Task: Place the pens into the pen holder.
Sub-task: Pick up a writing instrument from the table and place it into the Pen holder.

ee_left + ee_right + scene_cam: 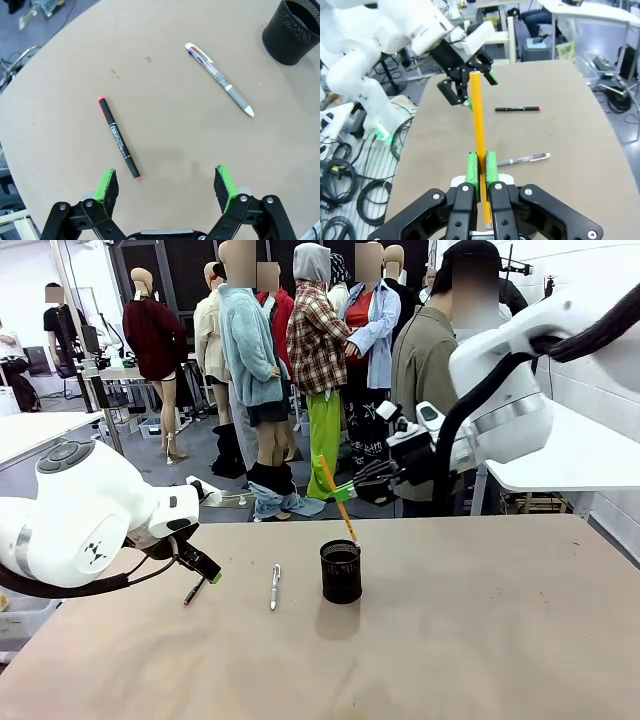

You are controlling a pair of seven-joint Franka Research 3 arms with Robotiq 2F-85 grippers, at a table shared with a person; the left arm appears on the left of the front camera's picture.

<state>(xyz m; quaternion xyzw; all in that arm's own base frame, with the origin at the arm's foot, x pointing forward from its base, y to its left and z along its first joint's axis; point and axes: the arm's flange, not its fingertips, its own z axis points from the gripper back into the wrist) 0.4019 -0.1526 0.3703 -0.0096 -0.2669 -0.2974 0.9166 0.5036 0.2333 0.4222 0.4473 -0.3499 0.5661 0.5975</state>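
Observation:
My right gripper is shut on an orange pencil, which slants down with its lower tip just above the rim of the black mesh pen holder. In the right wrist view the pencil stands pinched between the green pads of that gripper. A white-silver pen lies on the table left of the holder. A dark pen with red ends lies farther left. My left gripper hovers open just above the dark pen, with the white pen and the holder beyond it.
The tan table has free room to the right of the holder and along the near edge. A person in a dark jacket stands at the far side behind my right arm. White tables stand at the far left and far right.

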